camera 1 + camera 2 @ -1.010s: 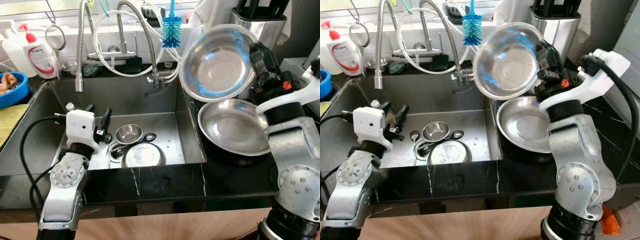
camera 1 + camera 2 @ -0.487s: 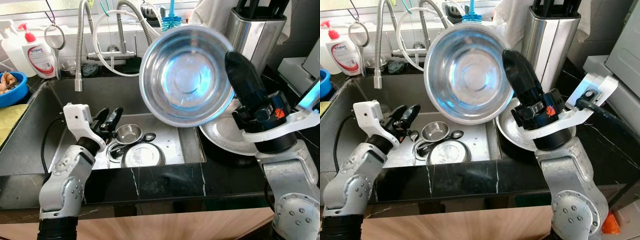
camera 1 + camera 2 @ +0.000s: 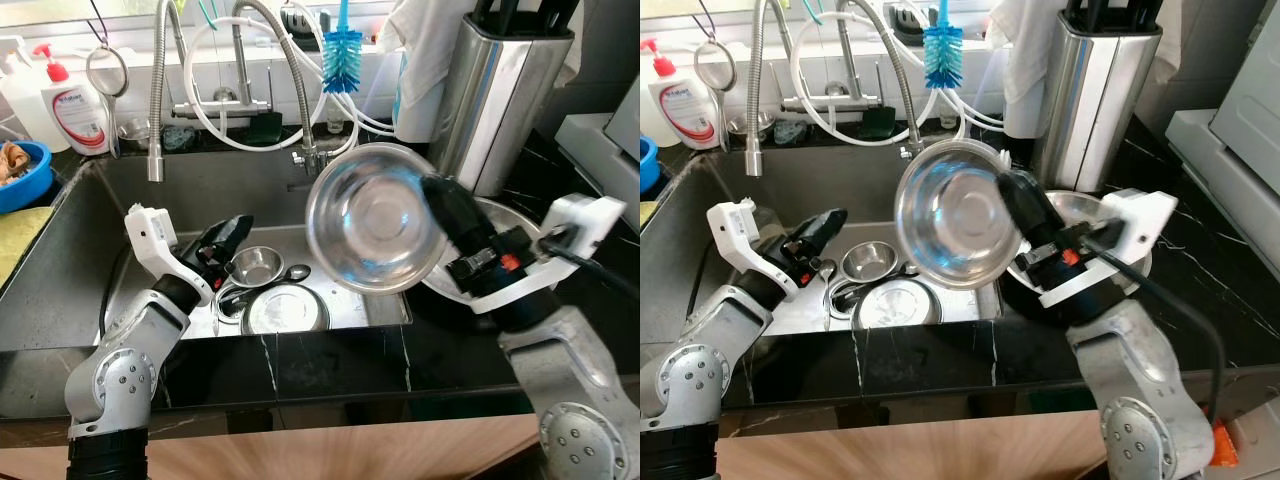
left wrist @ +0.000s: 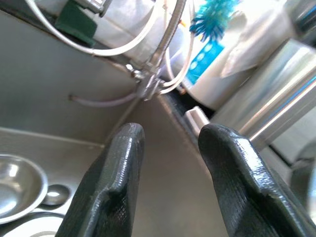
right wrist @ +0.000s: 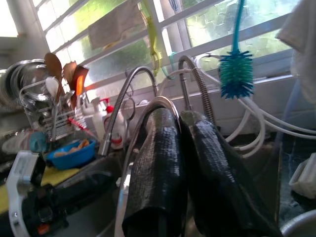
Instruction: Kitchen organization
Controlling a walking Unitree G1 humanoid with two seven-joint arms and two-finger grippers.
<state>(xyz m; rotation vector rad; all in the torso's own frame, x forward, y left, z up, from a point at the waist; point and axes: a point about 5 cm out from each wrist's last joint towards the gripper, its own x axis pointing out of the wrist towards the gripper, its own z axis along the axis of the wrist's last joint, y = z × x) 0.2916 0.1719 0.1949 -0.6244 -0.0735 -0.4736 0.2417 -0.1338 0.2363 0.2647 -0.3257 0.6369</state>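
- A shiny steel bowl (image 3: pixel 373 232) is held up in the air by the right gripper (image 3: pixel 440 200).
- The bowl's rim is pinched between the two black fingers (image 5: pixel 163 168), which are squeezed tight on it.
- The bowl is tipped on its side, so its hollow inside can be seen from the head views.
- The bowl is held above the right edge of the sink (image 3: pixel 70 270), partly over the basin and partly over the black counter (image 3: pixel 330 365).
- A wide steel pan (image 3: pixel 1137 262) is seen just behind the bowl, on the counter to the right of the sink.
- The left gripper (image 3: pixel 222 238) is held above the sink, near its left part, with nothing in it.
- Its two fingers (image 4: pixel 114 182) are spread apart with a gap between them.
- A small steel bowl (image 3: pixel 256 266) is seen on the sink floor, lower down than the left gripper.
- A round steel plate (image 3: pixel 287 309) and a spoon (image 3: pixel 827 275) are also seen on the sink floor, near the small bowl.
- A blue brush (image 3: pixel 342 58) is hung behind the sink, up by the window.
- A soap bottle (image 3: pixel 76 105) is stood at the back left corner of the sink.
- A tall steel holder (image 3: pixel 505 95) is stood on the counter, well to the right of the sink.
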